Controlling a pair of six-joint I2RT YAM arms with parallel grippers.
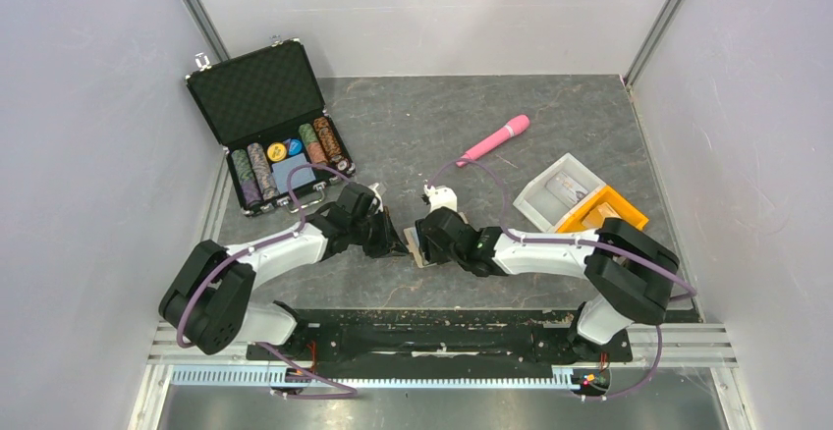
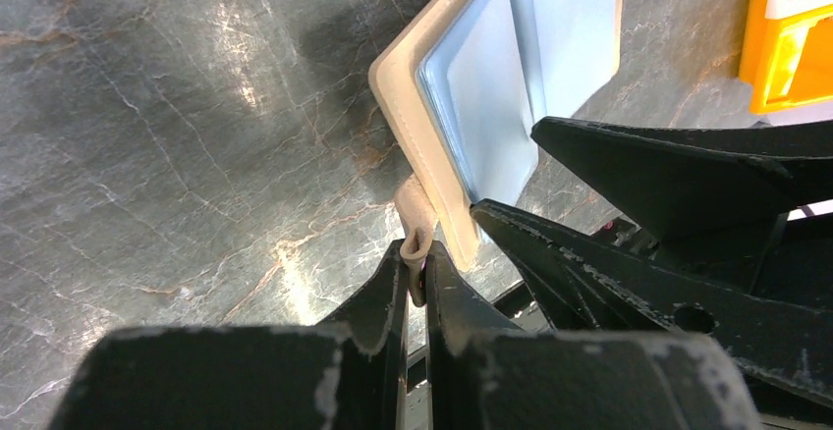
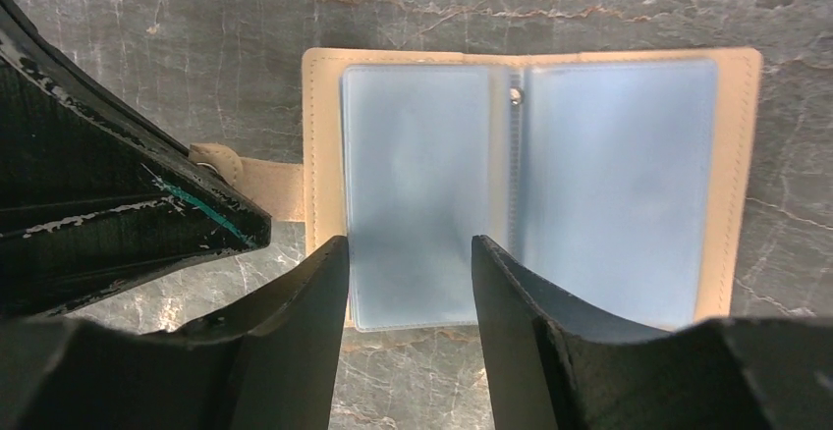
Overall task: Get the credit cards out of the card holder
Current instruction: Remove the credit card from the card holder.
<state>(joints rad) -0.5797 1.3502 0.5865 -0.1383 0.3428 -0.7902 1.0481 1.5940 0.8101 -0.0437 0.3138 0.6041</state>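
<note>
Left jaws pinch snap tab (image 2: 416, 216); right jaws parted above card holder (image 3: 422, 185) (tan, open flat, pale-blue sleeves).

— What's the work surface?
— A dark grey stone-look tabletop (image 1: 550, 126), veined in white and rust-brown.
— And around the tabletop?
— Plain pale grey panels: a left wall (image 1: 88, 155) beside it, a back wall (image 1: 432, 13) along its far edge, and a right wall (image 1: 756, 155) opposite. A left aluminium post (image 1: 204, 18) and a right aluminium post (image 1: 665, 18) rise at its two far corners.
— The near side?
— A slotted metal rail (image 1: 393, 382) runs just in front of the tabletop.
— Light?
— Soft and even. Up close, the tabletop shows pale glare across its veins.
</note>
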